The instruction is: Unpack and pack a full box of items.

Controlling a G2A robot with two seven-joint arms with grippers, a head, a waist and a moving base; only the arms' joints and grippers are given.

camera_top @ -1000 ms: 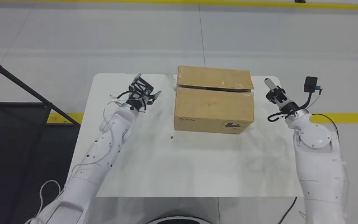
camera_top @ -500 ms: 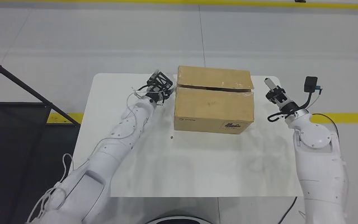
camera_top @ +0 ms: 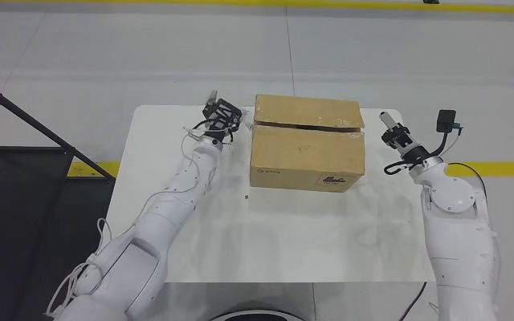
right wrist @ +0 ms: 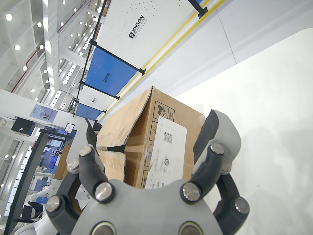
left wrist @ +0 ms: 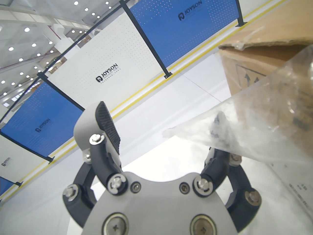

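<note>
A shut brown cardboard box [camera_top: 305,148] lies between the left gripper [camera_top: 222,111] and right gripper [camera_top: 387,120], both spread wide.

Print on the brown cardboard box [camera_top: 307,148]: the front face has a small dark logo mark [camera_top: 336,180] at one lower corner and a line of small print [camera_top: 263,171] at the other, both too small to read. The end face has a white rectangular paper shipping label [right wrist: 166,152] with a QR code, a round stamp and illegible fine print. Black handling pictograms [right wrist: 162,110] sit above it. Behind the box, a white perforated wall panel [left wrist: 102,57] and blue perforated wall panels [left wrist: 171,25] each bear a logo with a wordmark.
</note>
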